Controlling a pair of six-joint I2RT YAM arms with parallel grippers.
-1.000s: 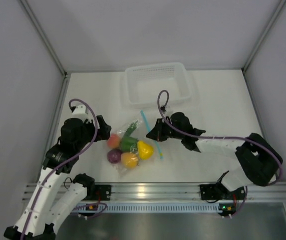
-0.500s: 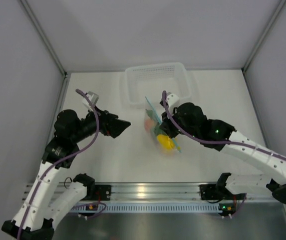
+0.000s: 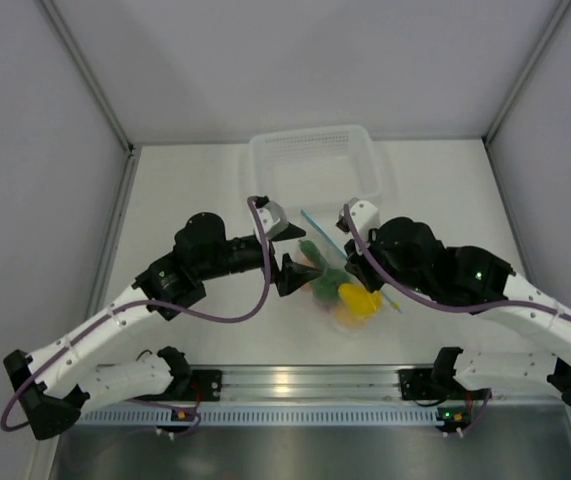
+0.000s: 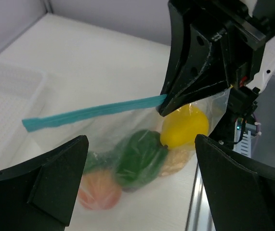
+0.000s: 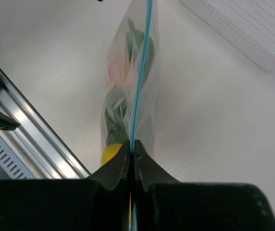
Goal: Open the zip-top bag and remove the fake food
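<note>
The right gripper is pinching the blue zip strip of the clear, soft bag over the smooth white worktop; glossy rounded food is bulging inside. The left gripper is gaping alongside.

White mesh basket at table far edge.

The white counter is smooth and matte, closed in by pale walls on three sides. A white mesh basket sits flat on it at the far edge, near the middle. A silver metal rail runs along the near edge. The zip-top bag hangs low over the counter's middle; whether it touches the counter cannot be told.
</note>
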